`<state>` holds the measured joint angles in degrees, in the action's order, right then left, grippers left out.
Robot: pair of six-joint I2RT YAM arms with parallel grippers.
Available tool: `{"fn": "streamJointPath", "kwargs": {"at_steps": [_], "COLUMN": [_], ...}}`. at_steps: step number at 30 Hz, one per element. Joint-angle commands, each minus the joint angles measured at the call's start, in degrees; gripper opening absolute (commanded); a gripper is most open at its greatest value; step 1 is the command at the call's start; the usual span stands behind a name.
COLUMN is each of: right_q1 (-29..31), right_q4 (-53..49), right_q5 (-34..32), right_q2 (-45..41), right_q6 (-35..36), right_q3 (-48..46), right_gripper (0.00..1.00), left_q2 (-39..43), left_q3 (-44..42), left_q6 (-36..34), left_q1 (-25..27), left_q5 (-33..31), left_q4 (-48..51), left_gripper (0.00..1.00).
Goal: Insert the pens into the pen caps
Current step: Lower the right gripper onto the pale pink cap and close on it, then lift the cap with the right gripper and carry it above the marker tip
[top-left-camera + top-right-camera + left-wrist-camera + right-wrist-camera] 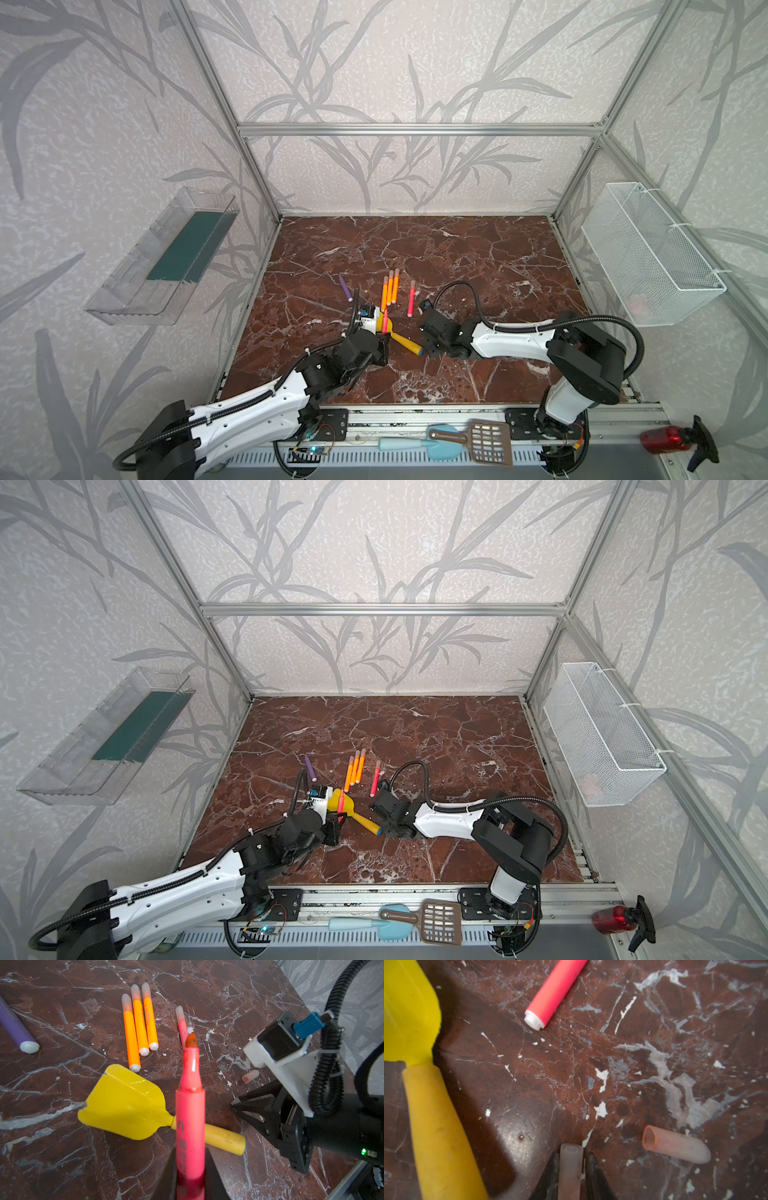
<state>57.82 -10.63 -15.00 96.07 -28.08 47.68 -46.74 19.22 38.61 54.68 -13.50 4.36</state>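
Observation:
My left gripper [190, 1159] is shut on a pinkish-red pen [190, 1105] that has no cap, its dark tip bared and pointing away. My right gripper [572, 1157] is low over the table, its jaws part open around a translucent pen cap [570, 1169]. A second loose pen cap [675, 1147] lies beside it, and it also shows in the left wrist view [250, 1076]. Three capped orange pens [139, 1028], a capped pinkish-red pen [181, 1022] and a purple pen [16, 1028] lie on the marble. In both top views the two grippers [384, 334] [376, 812] face each other.
A yellow toy shovel [124, 1103] lies between the arms, under the held pen. A wire basket [648, 253] hangs on the right wall and a clear tray [162, 257] on the left. Scoops [457, 440] and a red bottle [665, 440] lie along the front rail.

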Motion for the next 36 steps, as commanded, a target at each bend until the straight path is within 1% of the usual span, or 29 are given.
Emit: {"fn": "streamJointPath", "kwargs": {"at_steps": [1,2,7,12,15,18,22,28,33,35,36], "right_q1": [0.4,0.4,0.4,0.4,0.4,0.2,-0.7,-3.3,-4.0,-4.0,-4.0], "right_q4": [-4.5,-4.5,-4.5,-4.2,-3.3,-3.1,-2.8,1.1,9.1,14.1,17.5], "right_q5": [-1.3,-1.4,-1.3,-2.1,-2.4,-4.1,-5.4,-4.9,-5.7,-5.4,-5.0], "right_q2": [1.4,2.9,4.2,3.6,2.1,-2.6,-10.5,-28.9,-45.1,-50.4,-52.6], "right_q6": [-1.0,-1.1,-1.3,-2.3,-2.6,-3.4,-4.2,-5.8,-7.5,-8.0,-9.4], "right_q3": [1.0,1.1,1.7,1.3,0.1,-1.4,-4.3,-12.2,-20.2,-23.6,-25.4], "right_gripper": [0.30,0.30,0.30,0.20,0.17,0.14,0.09,0.04,0.00,0.00,0.00], "left_q2": [0.3,0.3,0.0,-0.4,-0.5,-0.5,-0.7,-1.4,-3.7,-5.2,-6.1], "left_q3": [-0.5,-0.5,-0.5,-0.3,-0.2,-0.1,0.0,-0.2,-0.3,-0.4,-0.4], "left_q6": [0.9,0.9,0.9,0.8,0.7,0.3,-0.5,-1.6,-1.1,-0.6,-0.3], "left_q1": [-0.2,-0.2,-0.2,-0.2,-0.1,-0.1,-0.2,-0.1,-0.1,-0.1,0.0], "left_q5": [-1.3,-1.3,-1.1,-0.7,-0.2,1.1,3.4,10.8,15.6,17.1,18.0], "left_q4": [0.4,0.4,0.1,-0.2,-0.2,-0.8,-2.2,-8.9,-15.9,-19.0,-20.7], "left_gripper": [0.00,0.00,0.00,0.00,0.00,0.00,0.00,0.00,0.00,0.00,0.00]}}
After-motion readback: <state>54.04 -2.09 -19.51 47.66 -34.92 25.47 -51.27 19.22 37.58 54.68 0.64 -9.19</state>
